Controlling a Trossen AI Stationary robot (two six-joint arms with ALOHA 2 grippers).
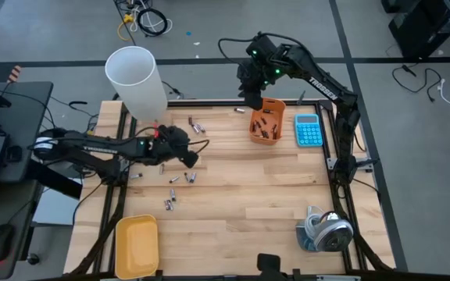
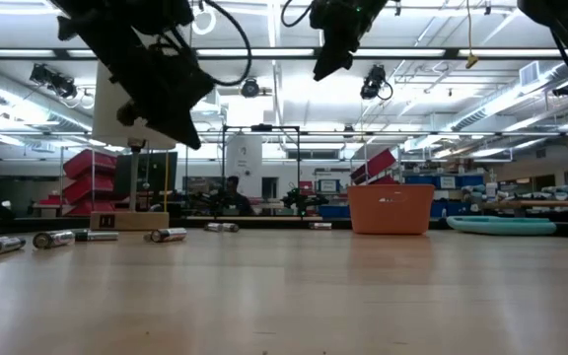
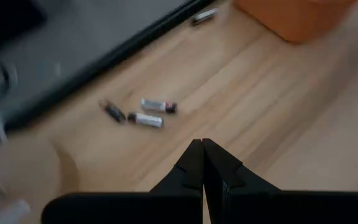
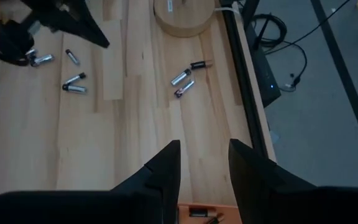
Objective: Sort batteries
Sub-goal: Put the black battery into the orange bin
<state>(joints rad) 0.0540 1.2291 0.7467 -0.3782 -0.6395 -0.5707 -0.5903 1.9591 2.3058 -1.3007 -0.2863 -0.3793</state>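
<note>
Batteries (image 1: 180, 190) lie scattered over the left half of the wooden table (image 1: 241, 203): a few near the middle-left, a small cluster (image 1: 198, 125) near the far edge, and more already lying inside the orange bin (image 1: 266, 120) at the far right. In the low view several cells (image 2: 55, 238) lie on their sides in a row along the tabletop at the left.

The left gripper (image 1: 189, 156) hangs above the table just beyond the scattered cells, at the end of an arm that reaches in level from the left edge. Its fingers (image 3: 191, 163) are pressed together with nothing between them; its wrist camera looks past them at three cells (image 3: 145, 113) on the wood.

The right gripper (image 1: 253, 99) hangs at the far-left rim of the orange bin, well above the table. The right arm arches up from its mount at the right side, bends at the elbow, and points the wrist downward. Its fingers (image 4: 165, 167) stand parted with a clear gap, and nothing is visible between them; the bin's edge with a cell inside (image 4: 199, 213) shows just below them.

A blue calculator (image 1: 308, 129) lies just right of the bin. A white cylinder (image 1: 137, 80) stands at the far left corner, a yellow tray (image 1: 137, 245) at the near left edge, and a tape roll (image 1: 326, 231) near the right corner.
</note>
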